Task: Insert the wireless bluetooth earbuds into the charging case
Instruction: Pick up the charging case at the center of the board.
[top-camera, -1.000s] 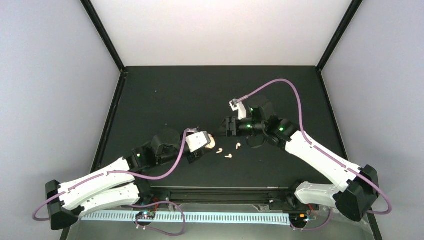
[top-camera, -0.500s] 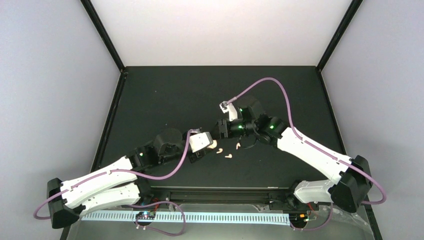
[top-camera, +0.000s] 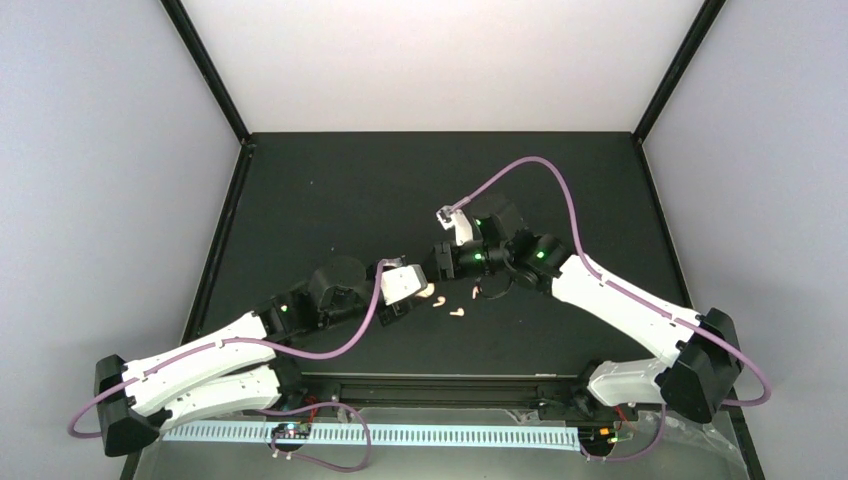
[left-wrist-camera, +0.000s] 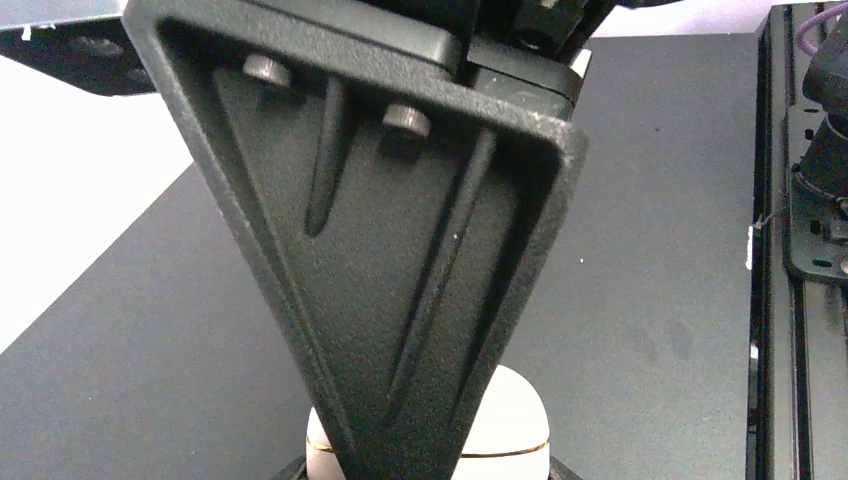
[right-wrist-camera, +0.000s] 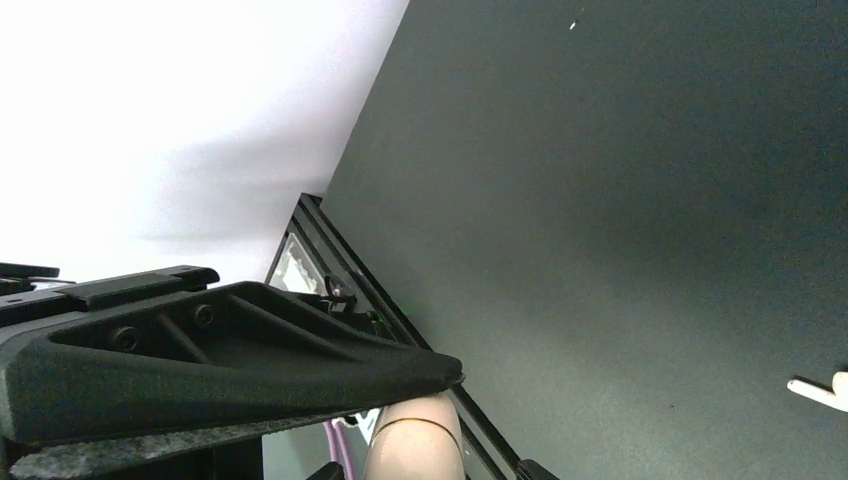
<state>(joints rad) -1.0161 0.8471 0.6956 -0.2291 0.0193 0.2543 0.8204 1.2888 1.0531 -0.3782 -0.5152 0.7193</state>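
We see the earbuds loose low-centre in the top view, judge them light, rigid and slippery, so pinch the stem; left gripper looks clamped on the cream charging case, right gripper can't tell.

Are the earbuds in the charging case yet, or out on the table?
Out: three earbuds lie loose on the black table, apart from each other. Any fourth isn't visible.
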